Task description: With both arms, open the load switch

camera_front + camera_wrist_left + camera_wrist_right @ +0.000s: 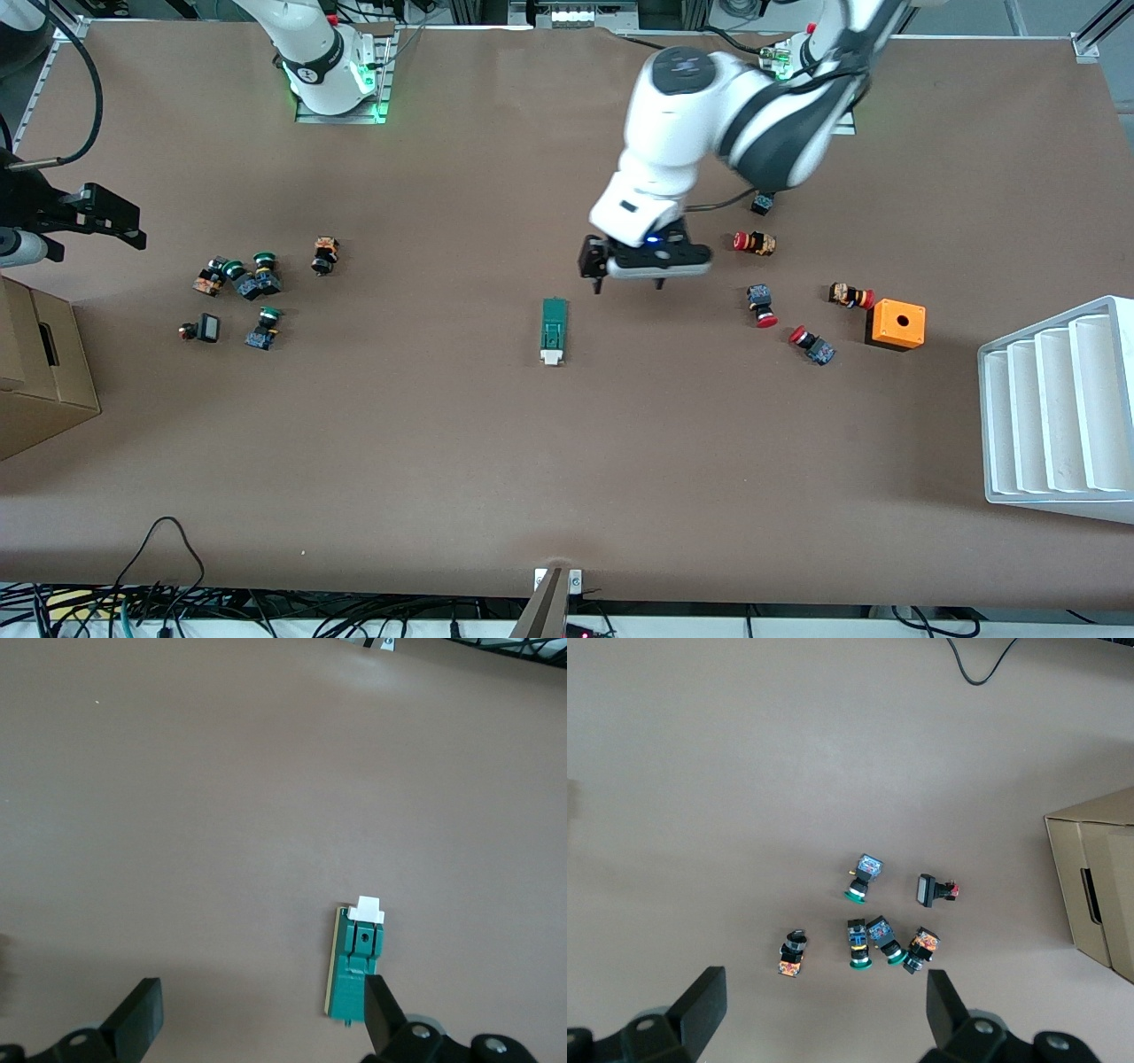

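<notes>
The load switch (554, 330) lies flat in the middle of the table, a narrow dark-green block with its white end piece toward the front camera. My left gripper (629, 285) hangs open over bare table just beside the switch's green end, toward the left arm's end. In the left wrist view the switch (359, 970) sits by one finger, its green end just inside the open gap of the left gripper (260, 1014). My right gripper (824, 1003) is open and empty, high over a cluster of green-capped buttons (877, 939). The right arm waits, reaching in from the front view's left edge.
Green-capped buttons (248, 279) lie toward the right arm's end, near a cardboard box (40, 372). Red-capped buttons (762, 306), an orange cube with a hole (897, 323) and a white stepped rack (1054, 408) sit toward the left arm's end.
</notes>
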Robot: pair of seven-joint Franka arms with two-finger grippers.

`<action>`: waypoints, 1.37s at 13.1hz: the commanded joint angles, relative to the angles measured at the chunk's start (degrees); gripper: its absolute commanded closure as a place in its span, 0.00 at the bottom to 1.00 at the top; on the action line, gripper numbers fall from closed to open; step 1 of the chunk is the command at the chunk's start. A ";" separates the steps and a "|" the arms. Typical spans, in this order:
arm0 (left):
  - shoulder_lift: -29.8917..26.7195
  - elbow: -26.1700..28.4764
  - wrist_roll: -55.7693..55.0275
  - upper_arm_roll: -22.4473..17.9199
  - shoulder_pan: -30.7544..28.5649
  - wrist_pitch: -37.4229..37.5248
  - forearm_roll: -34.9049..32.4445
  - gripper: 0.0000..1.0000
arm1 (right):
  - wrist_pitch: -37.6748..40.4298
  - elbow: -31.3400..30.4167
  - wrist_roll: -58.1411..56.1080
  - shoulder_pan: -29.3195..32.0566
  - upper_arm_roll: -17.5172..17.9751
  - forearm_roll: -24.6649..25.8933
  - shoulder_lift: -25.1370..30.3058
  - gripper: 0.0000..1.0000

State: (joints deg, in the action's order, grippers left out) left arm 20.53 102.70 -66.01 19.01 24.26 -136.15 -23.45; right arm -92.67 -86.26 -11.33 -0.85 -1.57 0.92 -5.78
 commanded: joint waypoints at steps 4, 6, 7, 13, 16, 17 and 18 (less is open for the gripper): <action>8.37 -0.39 -32.64 -0.20 7.72 -5.43 -29.51 0.00 | 0.64 1.09 -0.01 -0.11 -0.01 1.01 -0.55 0.00; 11.45 -0.39 -44.50 -0.20 9.31 -5.97 -41.27 0.00 | 0.21 1.01 -0.19 0.06 -0.01 1.19 -0.72 0.00; 12.85 -0.39 -50.65 -0.20 10.01 -5.97 -47.68 0.00 | 0.21 1.09 -0.62 0.06 -0.01 1.28 -0.90 0.00; 19.89 -0.31 -76.43 -0.38 13.18 -4.13 -74.16 0.00 | 0.73 0.74 -7.55 0.33 -0.36 1.19 -5.03 0.00; 23.58 -0.30 -80.41 -0.38 14.41 2.44 -82.88 0.00 | -0.84 1.44 -6.70 0.41 -0.10 0.49 -8.18 0.00; 24.98 -0.30 -82.16 -0.29 14.68 4.47 -85.69 0.00 | -3.29 1.44 -6.34 0.24 -0.01 -0.04 -9.06 0.00; 26.91 -0.39 -85.40 -0.29 15.29 7.10 -90.33 0.00 | -6.18 1.71 -2.08 -0.02 -0.01 -3.26 -10.90 0.01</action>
State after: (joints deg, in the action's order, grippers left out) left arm 44.84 103.45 -146.35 19.11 38.17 -132.22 -107.64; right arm -96.29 -86.28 -16.81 -0.76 -1.92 0.49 -14.07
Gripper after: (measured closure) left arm 0.000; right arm 0.000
